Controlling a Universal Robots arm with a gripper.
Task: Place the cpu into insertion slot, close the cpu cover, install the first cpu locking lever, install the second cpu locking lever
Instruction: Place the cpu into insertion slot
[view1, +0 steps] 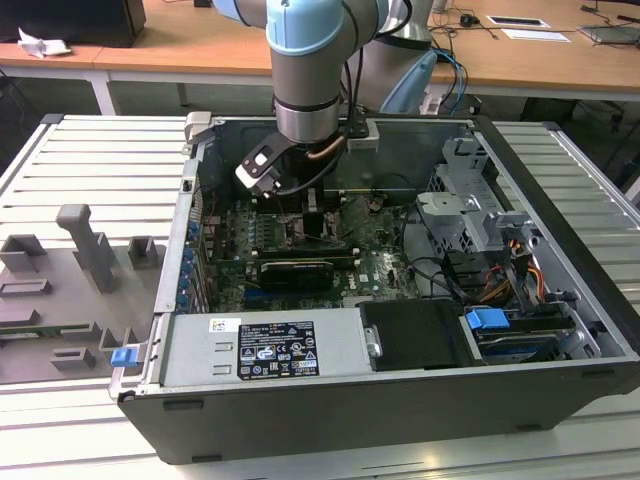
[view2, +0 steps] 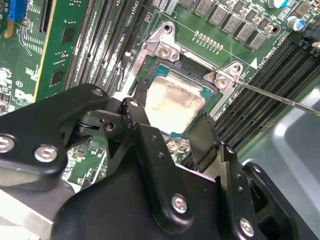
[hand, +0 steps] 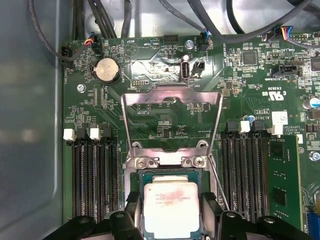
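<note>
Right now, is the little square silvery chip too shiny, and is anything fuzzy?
In the second wrist view, glare whitens the small square pale silver cpu; in the first wrist view, the grey metal case wall is blurry with a soft bright patch; in the exterior view, light looks even.

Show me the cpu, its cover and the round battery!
cpu (hand: 171, 207): first wrist view, middle of metal top.
cpu cover (hand: 200, 96): first wrist view, frame bar opposite hinge.
round battery (hand: 106, 70): first wrist view, its face.

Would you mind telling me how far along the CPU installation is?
The cpu lies in the insertion slot, with the gripper straddling it. The cpu cover stands open, so closing it remains, and a locking lever juts out unfastened.
</note>
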